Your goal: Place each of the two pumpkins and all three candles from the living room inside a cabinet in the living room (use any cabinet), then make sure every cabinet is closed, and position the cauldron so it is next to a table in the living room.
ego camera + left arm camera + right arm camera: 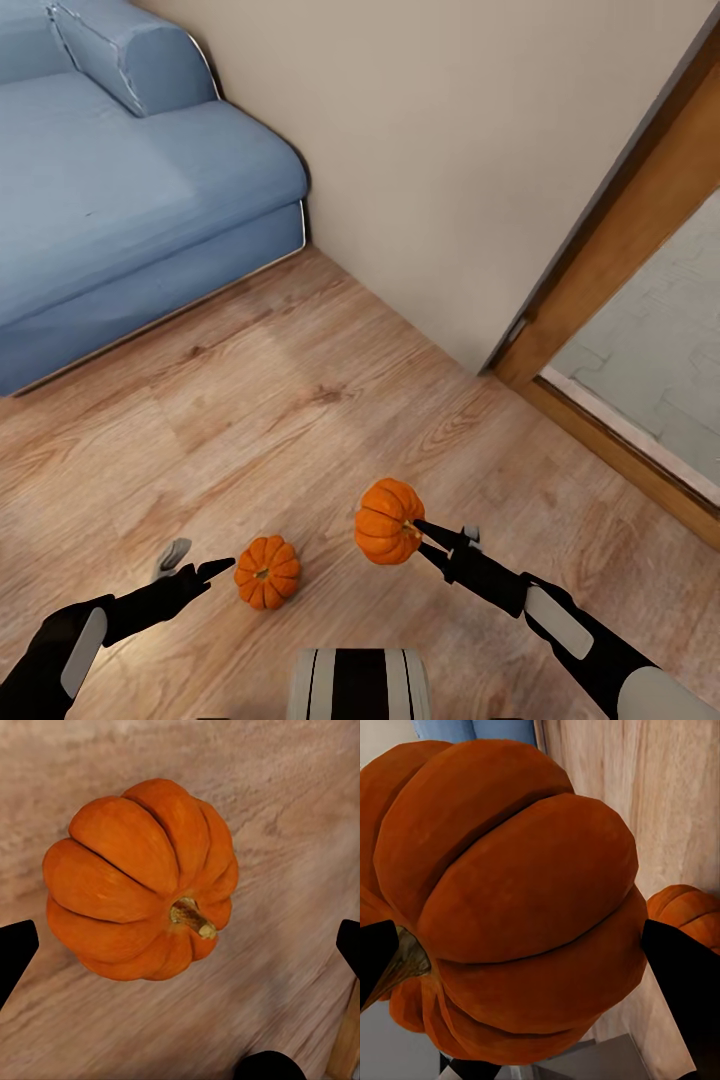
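Two small ribbed orange pumpkins are here. One pumpkin (266, 572) (139, 881) lies on the wood floor with its stem facing the camera. My left gripper (198, 562) (180, 945) stands open just left of it, a finger on either side and apart from it. The other pumpkin (388, 520) (517, 907) hangs above the floor, and my right gripper (432, 535) (532, 967) is shut on it. In the right wrist view the floor pumpkin (690, 915) peeks from behind the held one. The cabinet and the table are out of view.
A blue sofa (130, 200) fills the far left against a beige wall (450, 150). A wooden door frame (620, 260) on the right opens onto a pale tiled floor (660, 370). My trunk (360, 685) is at the bottom centre.
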Robot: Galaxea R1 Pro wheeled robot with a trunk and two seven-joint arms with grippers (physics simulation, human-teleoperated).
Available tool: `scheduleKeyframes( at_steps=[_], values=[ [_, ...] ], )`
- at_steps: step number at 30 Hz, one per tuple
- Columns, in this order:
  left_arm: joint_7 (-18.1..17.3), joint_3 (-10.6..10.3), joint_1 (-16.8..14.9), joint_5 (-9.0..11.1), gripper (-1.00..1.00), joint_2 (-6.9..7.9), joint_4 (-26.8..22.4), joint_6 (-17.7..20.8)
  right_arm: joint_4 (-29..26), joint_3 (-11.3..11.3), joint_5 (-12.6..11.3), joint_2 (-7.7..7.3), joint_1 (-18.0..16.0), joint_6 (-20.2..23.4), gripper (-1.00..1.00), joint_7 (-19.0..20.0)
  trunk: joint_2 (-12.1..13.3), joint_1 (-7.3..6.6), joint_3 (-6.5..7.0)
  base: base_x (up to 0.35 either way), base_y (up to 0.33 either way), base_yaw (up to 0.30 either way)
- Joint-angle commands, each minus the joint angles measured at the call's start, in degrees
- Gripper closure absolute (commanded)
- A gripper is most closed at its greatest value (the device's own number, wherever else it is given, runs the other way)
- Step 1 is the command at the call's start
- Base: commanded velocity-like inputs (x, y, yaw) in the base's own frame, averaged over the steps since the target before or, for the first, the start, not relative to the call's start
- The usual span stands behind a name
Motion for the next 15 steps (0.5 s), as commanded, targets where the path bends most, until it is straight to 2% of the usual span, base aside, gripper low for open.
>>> scheduleKeyframes(
  at_steps=[1,3,11,14,15],
  values=[
    [-0.11,0.09,-0.02,0.12,-1.00,-0.01,0.00,0.33,0.01,0.28,-0.62,-0.06,-0.06,0.43,1.00,0.04,-0.01,-0.01,-0.03,0.000,-0.002,0.000],
    [-0.11,0.09,-0.02,0.12,-1.00,-0.01,0.00,0.19,0.01,0.28,-0.62,-0.06,-0.06,0.43,1.00,0.03,-0.01,-0.01,-0.03,0.000,-0.001,0.000],
    [-0.10,0.09,-0.01,0.12,-1.00,-0.22,0.04,-1.55,0.01,0.28,-0.59,-0.05,-0.06,0.43,1.00,-0.42,-0.12,0.20,-1.80,0.000,0.000,0.000],
    [-0.10,0.09,-0.01,0.08,-1.00,-0.32,0.03,-1.64,0.01,0.28,-0.55,-0.12,-0.06,0.44,1.00,-4.61,-0.16,0.27,-2.47,0.000,0.000,0.000],
    [-0.07,0.09,-0.02,0.05,-1.00,-0.34,0.02,-1.66,0.01,0.30,-0.54,-0.10,-0.06,0.48,1.00,-7.85,-0.17,0.30,-2.69,0.000,0.000,0.000]
  ],
)
